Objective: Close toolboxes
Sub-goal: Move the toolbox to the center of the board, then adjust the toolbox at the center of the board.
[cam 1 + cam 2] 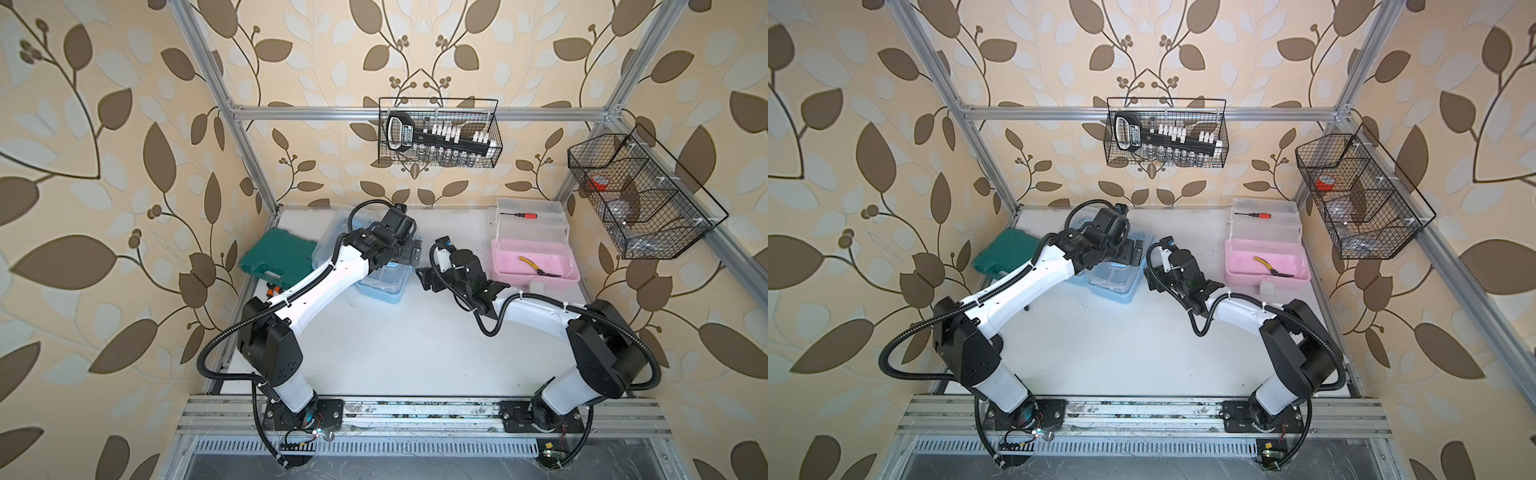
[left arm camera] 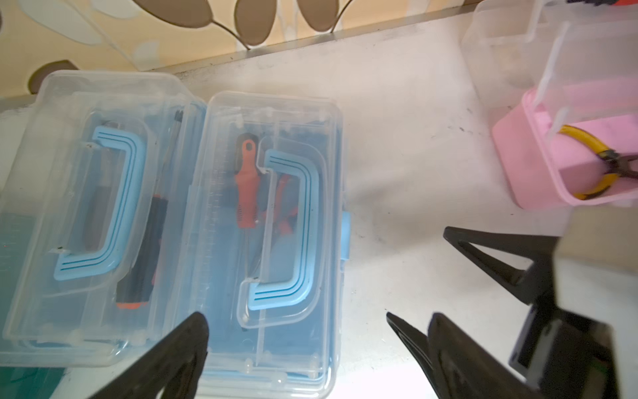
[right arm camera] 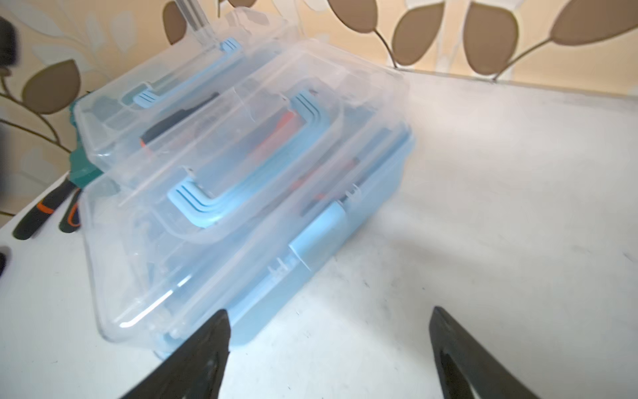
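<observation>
White links, black joints, ribbed black cables.

One small toolbox is sitting on the surface, left of middle. The other small toolbox is sitting right beside it, farther left. A flat case is lying left of both. The big toolbox is sitting far right, with pliers lying in it.

Green case on white table; rear wire basket, side wire basket above.

**Reaching inward, jaws spread**

Stretching the left arm from the table's near edge toward the far edge, holding the left gripper wide apart and empty. Bending the right arm inward toward mid-table, holding the right gripper spread too, gripping nothing.
</observation>
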